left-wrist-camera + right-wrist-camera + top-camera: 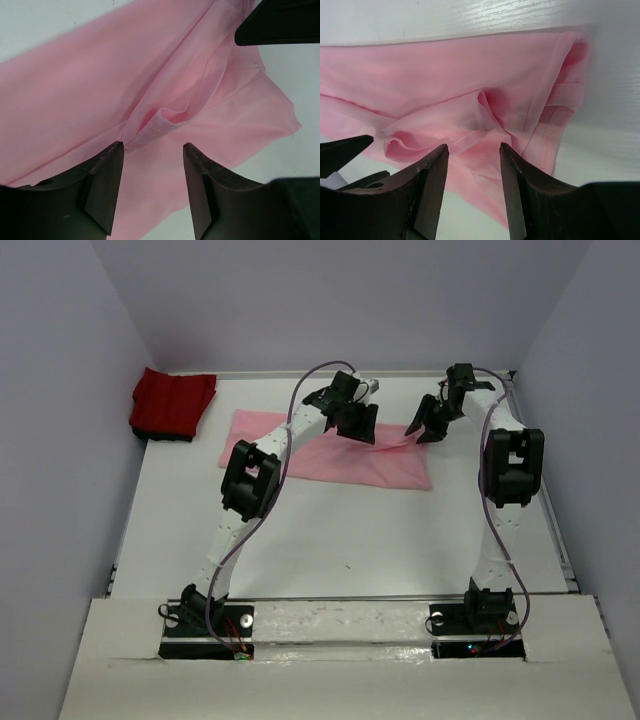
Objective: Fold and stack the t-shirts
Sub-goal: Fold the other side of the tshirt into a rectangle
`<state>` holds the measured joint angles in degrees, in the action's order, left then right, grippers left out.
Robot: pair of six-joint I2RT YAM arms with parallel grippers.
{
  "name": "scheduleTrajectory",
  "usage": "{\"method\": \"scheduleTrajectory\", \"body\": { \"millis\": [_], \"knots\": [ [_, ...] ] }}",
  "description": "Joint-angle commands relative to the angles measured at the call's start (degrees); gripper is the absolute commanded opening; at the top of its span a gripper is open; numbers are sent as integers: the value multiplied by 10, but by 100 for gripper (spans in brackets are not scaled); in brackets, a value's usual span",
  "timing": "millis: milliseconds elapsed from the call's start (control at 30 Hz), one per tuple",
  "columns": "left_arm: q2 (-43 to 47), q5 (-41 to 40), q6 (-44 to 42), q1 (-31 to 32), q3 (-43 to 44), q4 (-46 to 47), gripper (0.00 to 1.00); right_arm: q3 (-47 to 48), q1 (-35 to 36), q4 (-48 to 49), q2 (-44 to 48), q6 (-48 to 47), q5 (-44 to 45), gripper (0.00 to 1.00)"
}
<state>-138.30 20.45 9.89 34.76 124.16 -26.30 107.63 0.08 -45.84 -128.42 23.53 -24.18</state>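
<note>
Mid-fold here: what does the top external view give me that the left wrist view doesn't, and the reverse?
Only the top external view: the folded deep red shirt at the far left corner of the table, and the whole pink shirt, lying as a long band across the far half. Only the left wrist view: a raised seam ridge in the pink cloth just ahead of the left claw, whose jaws stand open with nothing between them. Both: the pink shirt with the left claw above it.
</note>
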Motion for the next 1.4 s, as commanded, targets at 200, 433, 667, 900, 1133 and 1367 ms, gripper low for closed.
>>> {"method": "scheduleTrajectory", "body": {
  "millis": [200,433,667,900,1133,1367],
  "knots": [
    [49,13,-21,1,-16,55,61,33,3,11,-11,-7,1,51],
    [36,40,-35,0,1,58,60,26,3,10,-6,-9,5,51],
    [32,71,-44,1,-1,64,58,28,3,10,-8,-6,5,51],
    [22,88,-48,1,-5,61,56,35,3,10,-13,-3,5,51],
    [9,86,-55,1,-3,61,52,35,3,10,-13,-4,5,51],
    [-6,74,-65,0,-1,62,53,35,3,10,-13,-3,5,51]
  ]
}}
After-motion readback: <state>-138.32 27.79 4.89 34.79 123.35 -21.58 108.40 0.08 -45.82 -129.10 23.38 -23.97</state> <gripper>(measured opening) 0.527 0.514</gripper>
